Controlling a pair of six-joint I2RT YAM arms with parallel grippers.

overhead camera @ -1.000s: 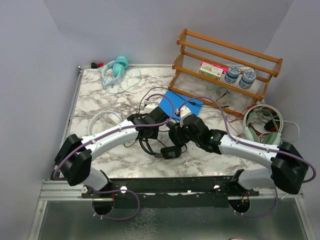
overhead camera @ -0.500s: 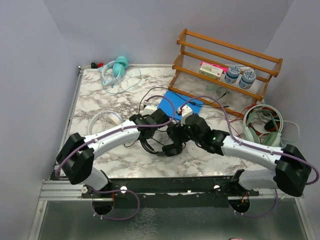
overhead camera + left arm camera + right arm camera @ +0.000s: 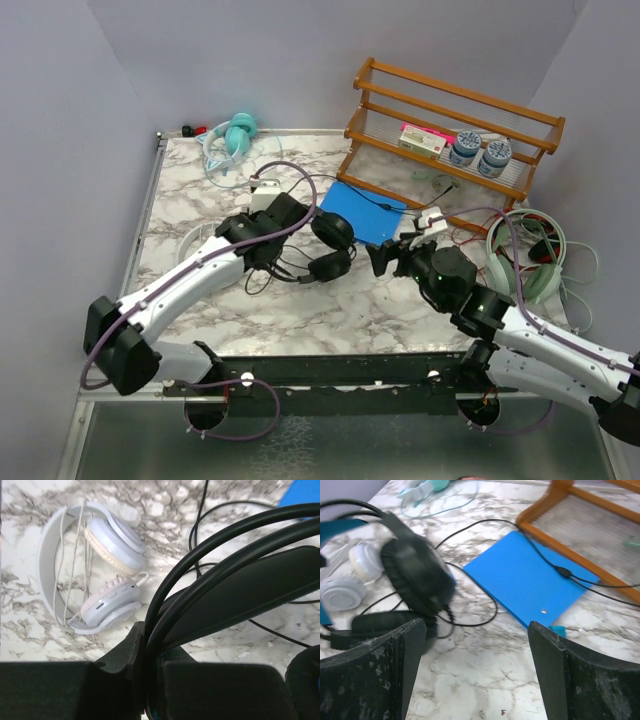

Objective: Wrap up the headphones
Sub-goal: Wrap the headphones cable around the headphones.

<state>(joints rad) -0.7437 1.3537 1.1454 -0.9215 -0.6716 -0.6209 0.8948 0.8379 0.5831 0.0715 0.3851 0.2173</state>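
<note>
**Q.** Which step is shown, and where is the work piece?

**A.** The black headphones (image 3: pixel 335 232) hang mid-table, just left of the blue sheet (image 3: pixel 362 212). The left gripper (image 3: pixel 149 647) is clamped on their headband. The band runs between its fingers in the left wrist view, and the ear cups hang free toward the right arm. The right gripper (image 3: pixel 475 630) stands beside them, jaws wide apart and holding nothing. This appears to be the holding stage, with winding not yet begun. The loose black cable (image 3: pixel 492 612) lies in loops on the marble table (image 3: pixel 300 310).

**Q.** What does the next move call for?

**A.** Probably the free right gripper must find that thin cable, pinch it and lead it round the band or cups. The left grip has to keep the set from turning meanwhile. Whether the strand crossing the blue sheet toward the rack belongs to this set cannot be told.

**Q.** And the count?

**A.** There are four headsets:
- the black one
- one pair of white headphones (image 3: pixel 107 580) lying flat on the table, cord across the band
- one pair of teal headphones (image 3: pixel 238 132) at the far left corner
- one pale green headset (image 3: pixel 497 255) at the right edge

There is also one wooden rack (image 3: pixel 460 92), bearing two blue-lidded jars (image 3: pixel 465 148) and one small box (image 3: pixel 422 138), and the one blue sheet.
</note>
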